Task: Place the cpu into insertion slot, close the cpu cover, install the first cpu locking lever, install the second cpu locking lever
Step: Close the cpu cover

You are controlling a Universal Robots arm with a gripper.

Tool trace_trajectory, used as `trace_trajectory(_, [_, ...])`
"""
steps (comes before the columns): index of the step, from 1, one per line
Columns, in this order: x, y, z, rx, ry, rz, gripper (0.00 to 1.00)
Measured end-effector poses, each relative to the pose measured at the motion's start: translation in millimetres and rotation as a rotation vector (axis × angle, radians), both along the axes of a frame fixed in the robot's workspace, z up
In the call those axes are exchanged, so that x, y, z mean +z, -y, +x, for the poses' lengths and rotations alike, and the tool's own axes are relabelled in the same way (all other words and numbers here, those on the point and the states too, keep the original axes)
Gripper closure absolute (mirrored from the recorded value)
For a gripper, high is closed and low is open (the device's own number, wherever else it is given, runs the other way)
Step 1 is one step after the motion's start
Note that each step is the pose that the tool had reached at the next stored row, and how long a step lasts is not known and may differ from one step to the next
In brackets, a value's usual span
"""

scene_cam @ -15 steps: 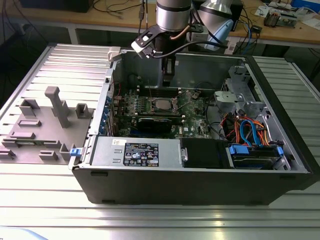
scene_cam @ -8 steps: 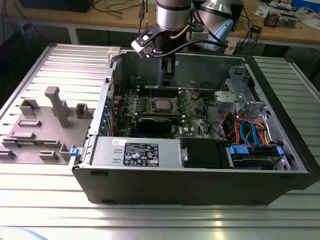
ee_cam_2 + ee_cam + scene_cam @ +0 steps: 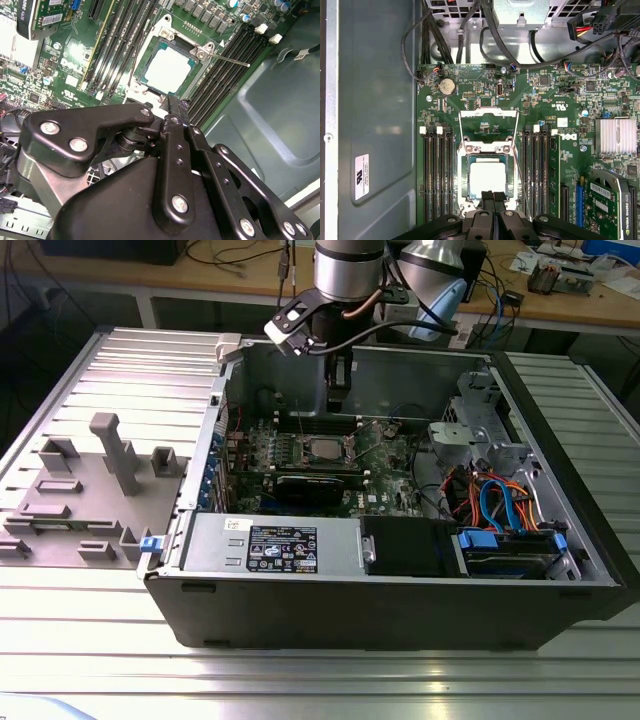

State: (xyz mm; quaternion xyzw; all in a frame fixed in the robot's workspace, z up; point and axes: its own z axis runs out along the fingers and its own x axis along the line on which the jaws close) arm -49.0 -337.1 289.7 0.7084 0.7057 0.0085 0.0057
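The cpu (image 3: 487, 179) lies flat in the insertion slot (image 3: 464, 186), its pale metal top facing up; it is also in the second wrist view (image 3: 166, 69) and the exterior view (image 3: 322, 450). The cpu cover (image 3: 488, 113) is swung open and lies back on the green motherboard, off the chip. A thin locking lever (image 3: 521, 175) stands free beside the slot, seen as a rod (image 3: 229, 59) sticking out. My gripper (image 3: 490, 196) hangs above the slot's edge, fingers shut together with nothing between them, and is apart from the chip (image 3: 173, 104) (image 3: 337, 400).
Long black memory slots (image 3: 437, 175) flank the socket on both sides. A graphics card (image 3: 612, 205) and a finned heatsink (image 3: 618, 135) sit nearby. Cables (image 3: 470, 35) hang over the board's far end. The case's metal walls (image 3: 300, 360) enclose the workspace.
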Motion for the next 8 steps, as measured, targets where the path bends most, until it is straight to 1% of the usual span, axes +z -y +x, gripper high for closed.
trace_trajectory(5, [0.2,-0.1,0.1,0.0,0.0001,0.0,0.89])
trace_trajectory(8, [2.2,0.0,0.0,0.0,0.0,-0.0001,0.89])
